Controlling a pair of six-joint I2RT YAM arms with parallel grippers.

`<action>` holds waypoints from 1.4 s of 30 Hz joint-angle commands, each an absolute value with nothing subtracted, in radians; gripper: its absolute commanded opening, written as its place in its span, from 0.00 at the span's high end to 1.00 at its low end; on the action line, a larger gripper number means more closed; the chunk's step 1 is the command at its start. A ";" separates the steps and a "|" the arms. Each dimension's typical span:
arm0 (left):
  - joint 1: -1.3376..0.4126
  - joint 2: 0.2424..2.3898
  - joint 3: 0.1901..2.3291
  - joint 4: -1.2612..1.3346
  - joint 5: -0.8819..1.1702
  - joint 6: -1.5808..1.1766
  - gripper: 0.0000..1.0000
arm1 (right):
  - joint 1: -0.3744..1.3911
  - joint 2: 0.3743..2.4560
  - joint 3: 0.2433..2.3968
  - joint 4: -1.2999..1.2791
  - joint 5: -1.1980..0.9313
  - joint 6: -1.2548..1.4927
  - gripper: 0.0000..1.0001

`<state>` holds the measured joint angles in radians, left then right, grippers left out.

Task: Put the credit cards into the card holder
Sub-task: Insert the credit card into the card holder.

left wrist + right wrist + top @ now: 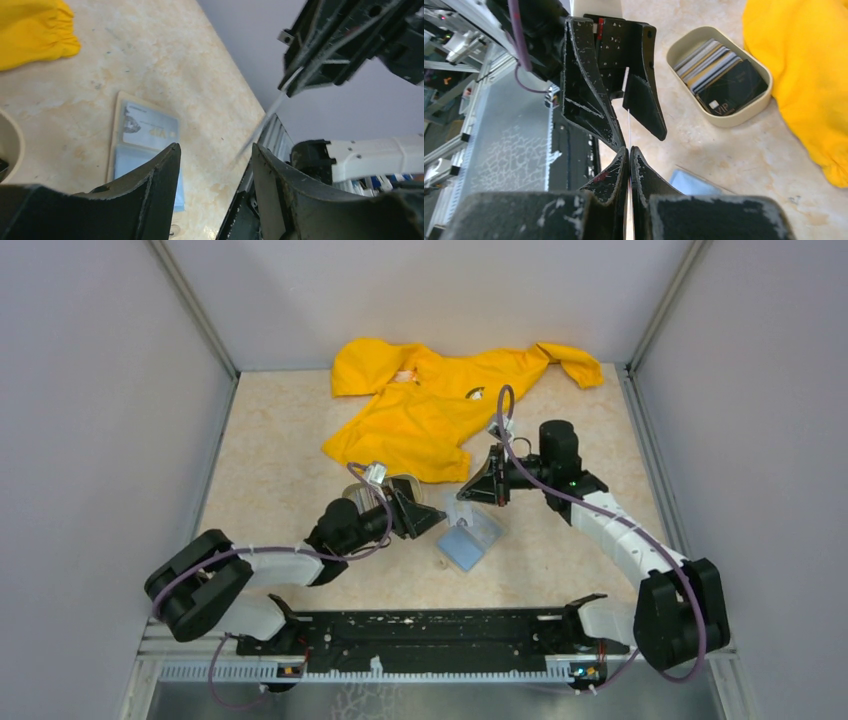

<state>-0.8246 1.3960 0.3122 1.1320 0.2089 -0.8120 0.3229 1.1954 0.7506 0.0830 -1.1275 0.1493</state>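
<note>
My right gripper [629, 149] is shut on a thin credit card [629, 127], seen edge-on as a pale line. The card's free end reaches between the spread fingers of my left gripper [214, 146], which is open and not pinching it. In the left wrist view the card [265, 120] hangs from the right gripper [300, 75] above. The card holder [467, 545] lies open on the table below both grippers, bluish inside, with a printed card [150, 131] in its pocket. More credit cards [719, 75] lie stacked in a beige tray [684, 42].
A yellow garment [440, 405] is spread over the far middle of the table, close behind the right gripper. The tray rim [10, 140] lies left of the card holder. Grey walls close in both sides, and the black base rail [430, 635] runs along the near edge.
</note>
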 commanded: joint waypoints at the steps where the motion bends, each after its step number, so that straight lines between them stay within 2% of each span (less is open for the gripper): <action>1: -0.828 1.355 0.394 0.699 0.124 -0.824 0.38 | 0.300 1.226 0.840 -0.149 -1.106 -0.082 1.00; 3: -0.829 1.359 0.415 0.601 0.090 -0.878 0.37 | 0.293 1.237 0.848 -0.183 -1.073 -0.107 1.00; 5: -0.842 1.366 0.436 0.522 0.063 -0.928 0.31 | 0.283 1.249 0.855 -0.199 -1.051 -0.117 1.00; 8: -0.876 1.373 0.490 0.388 0.013 -1.000 0.30 | 0.265 1.264 0.860 -0.215 -1.018 -0.120 1.00; 13: -0.960 1.408 0.672 -0.009 -0.225 -1.094 0.30 | 0.241 1.300 0.872 -0.238 -0.991 -0.128 1.00; 21: -1.048 1.572 0.896 -0.418 -0.336 -1.235 0.31 | 0.238 1.311 0.874 -0.243 -0.987 -0.133 1.00; 25: -1.106 1.649 1.006 -0.570 -0.369 -1.292 0.30 | 0.238 1.312 0.873 -0.241 -0.988 -0.132 1.00; 30: -1.153 1.724 1.082 -0.620 -0.372 -1.309 0.30 | 0.238 1.310 0.873 -0.242 -0.986 -0.132 1.00; 36: -1.187 1.761 1.105 -0.648 -0.373 -1.305 0.36 | 0.238 1.308 0.871 -0.242 -0.990 -0.131 1.00; 39: -1.192 1.748 1.075 -0.635 -0.370 -1.298 0.47 | 0.238 1.308 0.871 -0.241 -0.995 -0.130 1.00; 42: -1.191 1.735 1.040 -0.593 -0.374 -1.266 0.64 | 0.238 1.308 0.869 -0.238 -1.000 -0.129 1.00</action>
